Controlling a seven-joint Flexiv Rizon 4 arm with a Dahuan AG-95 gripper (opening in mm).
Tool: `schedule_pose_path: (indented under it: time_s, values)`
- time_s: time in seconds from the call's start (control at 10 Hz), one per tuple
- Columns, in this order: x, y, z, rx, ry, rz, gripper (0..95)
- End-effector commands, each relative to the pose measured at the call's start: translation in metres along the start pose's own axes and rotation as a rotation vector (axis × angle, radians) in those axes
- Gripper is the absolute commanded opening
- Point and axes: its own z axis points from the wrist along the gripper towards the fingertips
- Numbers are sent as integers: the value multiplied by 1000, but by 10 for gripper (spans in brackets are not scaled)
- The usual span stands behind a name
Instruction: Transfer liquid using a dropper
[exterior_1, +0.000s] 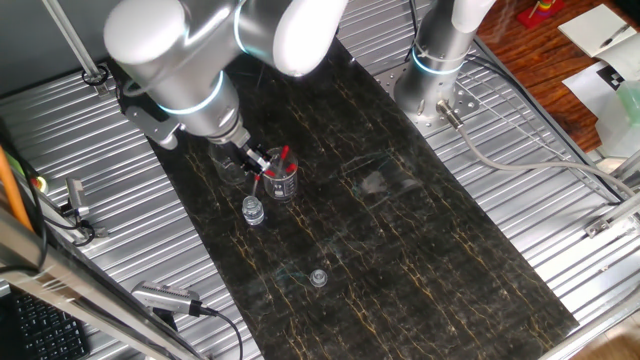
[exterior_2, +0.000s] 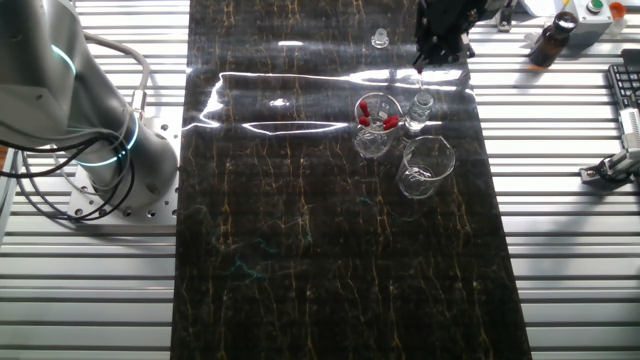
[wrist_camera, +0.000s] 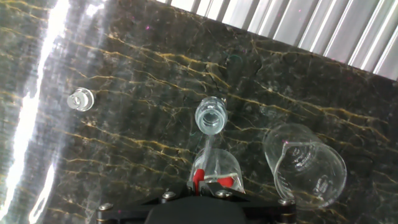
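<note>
Dark marble mat (exterior_1: 420, 250); gripper (exterior_1: 262, 166) hovers beside droppers (exterior_1: 281, 160), opening unclear.

Dark marble table (exterior_2: 300, 250) bears two beakers (exterior_2: 372, 127), vial (exterior_2: 419, 108), cap (exterior_2: 380, 39).

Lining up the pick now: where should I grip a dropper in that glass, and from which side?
Grip a dropper by its red bulb, coming straight down from above. The droppers stand bulb-up in the small beaker, so only the bulbs clear the rim; the vial beside it crowds any side approach.

droppers (exterior_2: 377, 113) in glass (exterior_2: 371, 135), vial (exterior_2: 419, 109) just beside, beaker (exterior_2: 425, 166) near, cap (exterior_2: 380, 39) well apart
</note>
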Motion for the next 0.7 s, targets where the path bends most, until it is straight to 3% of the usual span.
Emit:
schedule_pose_path:
  time_s: [0.1,0.7]
  values:
    - [-2,-1,7,0,-5,-5,0]
    - [-8,-2,31,3,-10,-6,0]
